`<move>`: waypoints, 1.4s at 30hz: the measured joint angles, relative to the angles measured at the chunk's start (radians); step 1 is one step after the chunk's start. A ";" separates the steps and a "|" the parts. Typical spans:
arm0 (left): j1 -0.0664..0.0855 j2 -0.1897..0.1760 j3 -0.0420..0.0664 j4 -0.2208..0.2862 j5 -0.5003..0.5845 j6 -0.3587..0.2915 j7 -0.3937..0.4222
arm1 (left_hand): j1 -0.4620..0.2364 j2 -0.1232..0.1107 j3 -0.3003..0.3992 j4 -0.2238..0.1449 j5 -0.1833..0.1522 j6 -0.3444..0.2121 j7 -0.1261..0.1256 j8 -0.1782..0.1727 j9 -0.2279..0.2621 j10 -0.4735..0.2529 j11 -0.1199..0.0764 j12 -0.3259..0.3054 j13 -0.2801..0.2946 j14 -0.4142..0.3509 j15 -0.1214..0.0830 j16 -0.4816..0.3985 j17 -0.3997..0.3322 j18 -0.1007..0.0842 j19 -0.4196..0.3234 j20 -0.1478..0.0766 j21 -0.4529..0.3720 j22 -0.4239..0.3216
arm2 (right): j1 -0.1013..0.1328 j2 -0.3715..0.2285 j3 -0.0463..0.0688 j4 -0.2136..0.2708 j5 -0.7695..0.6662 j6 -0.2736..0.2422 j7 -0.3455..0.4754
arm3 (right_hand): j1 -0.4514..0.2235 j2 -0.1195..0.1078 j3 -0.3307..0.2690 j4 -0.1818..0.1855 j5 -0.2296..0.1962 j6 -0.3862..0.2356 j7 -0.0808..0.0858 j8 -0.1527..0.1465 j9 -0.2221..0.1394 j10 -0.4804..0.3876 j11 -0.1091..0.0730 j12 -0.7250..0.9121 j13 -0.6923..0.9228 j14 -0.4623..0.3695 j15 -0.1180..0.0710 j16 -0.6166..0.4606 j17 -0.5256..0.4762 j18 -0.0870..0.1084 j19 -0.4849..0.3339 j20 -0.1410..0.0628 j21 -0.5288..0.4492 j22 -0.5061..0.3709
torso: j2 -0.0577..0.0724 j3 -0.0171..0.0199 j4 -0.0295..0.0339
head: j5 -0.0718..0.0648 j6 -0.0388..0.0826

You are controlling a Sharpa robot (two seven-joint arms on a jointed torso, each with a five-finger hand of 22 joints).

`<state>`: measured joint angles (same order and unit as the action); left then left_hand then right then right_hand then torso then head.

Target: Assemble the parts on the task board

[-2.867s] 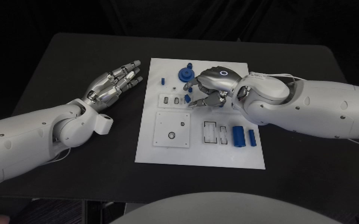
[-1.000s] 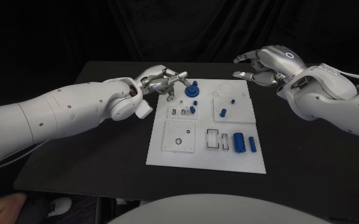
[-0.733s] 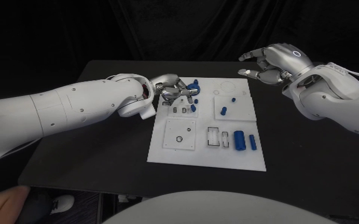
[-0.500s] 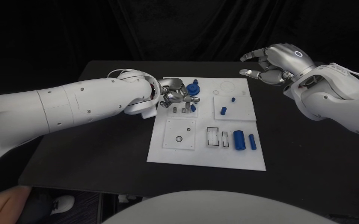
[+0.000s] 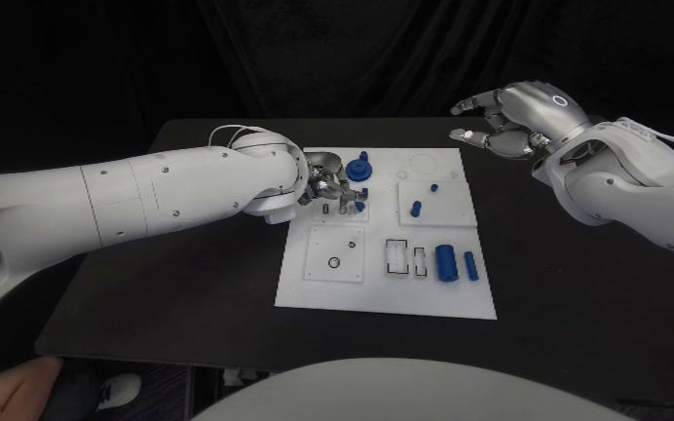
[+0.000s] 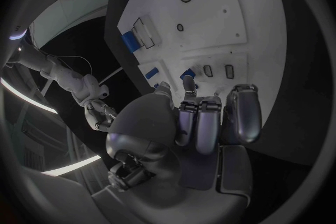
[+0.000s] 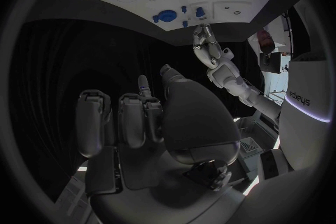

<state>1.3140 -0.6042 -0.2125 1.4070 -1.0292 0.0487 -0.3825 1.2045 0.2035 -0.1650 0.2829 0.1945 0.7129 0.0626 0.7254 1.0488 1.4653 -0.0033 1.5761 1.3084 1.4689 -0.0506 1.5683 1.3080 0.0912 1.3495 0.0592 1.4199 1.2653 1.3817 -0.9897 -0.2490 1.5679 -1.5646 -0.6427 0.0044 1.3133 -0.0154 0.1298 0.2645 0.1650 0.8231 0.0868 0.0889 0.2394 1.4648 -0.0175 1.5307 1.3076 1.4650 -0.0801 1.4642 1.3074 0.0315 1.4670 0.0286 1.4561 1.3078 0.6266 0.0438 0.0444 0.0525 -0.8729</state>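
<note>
Biggest thing here is the black worktop, with the white task board lying flat in the middle of it. The left hand is down over the far-left part of the board, fingers curled in close by the small slots, right next to the blue gear-like part; honestly can't tell if it's pinching a little piece or just has its fingers bunched. The right hand hovers well off the board past its far-right corner, fingers loosely apart, holding nothing. The other blue parts are all on the board: a thick cylinder and a thinner peg near the right edge, plus a small peg further up. My worry: the left forearm is bulky and low, so a sloppy move could nudge the whole board, or the curled fingers could knock the gear-like part sideways, or a tiny piece could jam crooked in its slot.
</note>
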 measured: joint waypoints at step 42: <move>-0.001 0.067 0.000 -0.060 -0.014 -0.064 -0.084 | -0.052 0.008 -0.003 0.003 0.015 0.041 -0.009 -0.075 0.019 0.003 -0.004 -0.001 0.000 -0.004 -0.003 0.000 0.000 0.001 -0.007 -0.007 -0.019 -0.028 | -0.003 0.013 0.000 -0.019 0.001 0.018 -0.007 | 0.010 0.010 0.012 -0.012 0.071 0.006 0.006 -0.007 -0.010 0.003 0.003 0.000 0.000 0.000 0.000 0.000 0.000 0.000 0.000 0.000 0.000 0.000 | -0.001 0.0039 -0.0036 | -0.001 0.000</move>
<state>1.3130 -0.5370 -0.2130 1.3473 -1.0431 -0.0157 -0.4668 1.1521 0.2111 -0.1677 0.2855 0.2097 0.7543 0.0539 0.6501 1.0674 1.4687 -0.0069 1.5755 1.3086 1.4652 -0.0538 1.5683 1.3078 0.0918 1.3422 0.0519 1.4014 1.2372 1.3783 -0.9771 -0.2492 1.5493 -1.5633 -0.6243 -0.0030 1.3238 -0.0050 0.1423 0.2521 0.2355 0.8296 0.0933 0.0822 0.2296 1.4683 -0.0141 1.5307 1.3076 1.4650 -0.0801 1.4641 1.3074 0.0315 1.4669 0.0286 1.4561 1.3075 0.6253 0.0477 0.0407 0.0514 -0.8727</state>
